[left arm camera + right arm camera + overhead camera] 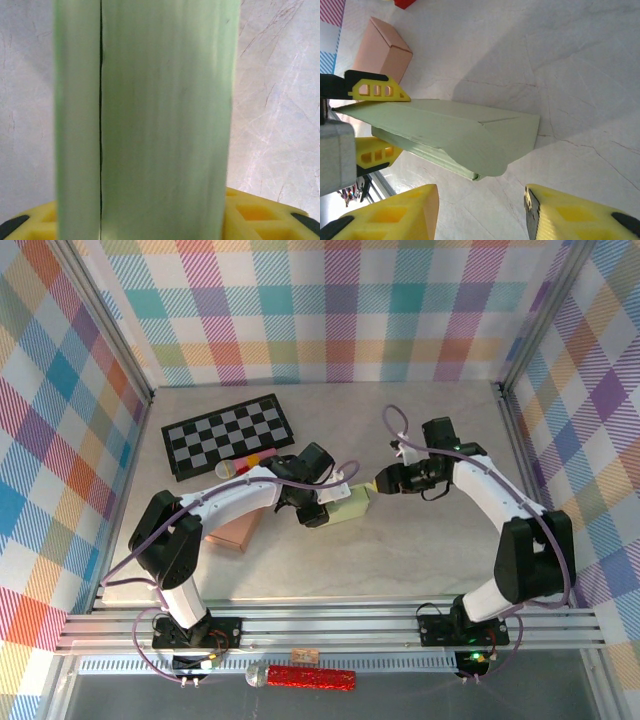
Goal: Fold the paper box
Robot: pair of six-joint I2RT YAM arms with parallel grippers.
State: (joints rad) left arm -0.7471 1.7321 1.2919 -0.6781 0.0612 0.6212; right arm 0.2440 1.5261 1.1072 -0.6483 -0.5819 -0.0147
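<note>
L arm bent, reaching right along board's (228, 435) front | L gripper (325, 508) clamped on green box (352, 502) | R arm curled left, R gripper (378, 483) parted, just off the box's other end | green box front-right of board, inside unseen | pink box (232, 530) front of board, closed
</note>
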